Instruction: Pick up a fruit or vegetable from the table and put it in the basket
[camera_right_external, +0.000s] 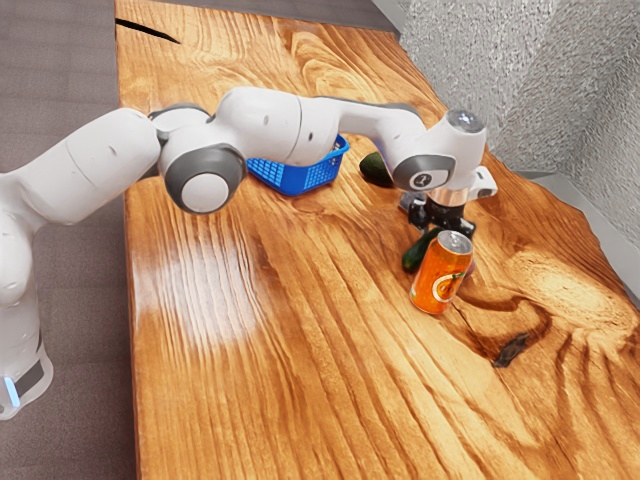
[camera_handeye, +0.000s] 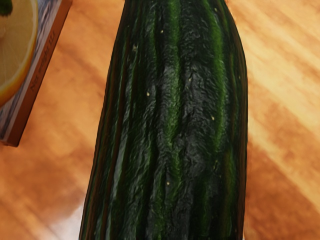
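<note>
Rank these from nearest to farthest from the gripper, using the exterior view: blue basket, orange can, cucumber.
1. Cucumber: nearest, just below the gripper.
2. Orange can: standing beside the cucumber, toward the camera.
3. Blue basket: farthest, off toward the exterior view's left.

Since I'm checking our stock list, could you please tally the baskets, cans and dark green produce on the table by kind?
Baskets: 1
Cans: 1
Dark green produce: 2 (one piece near the basket, one cucumber by the can)
Total: 4
</note>
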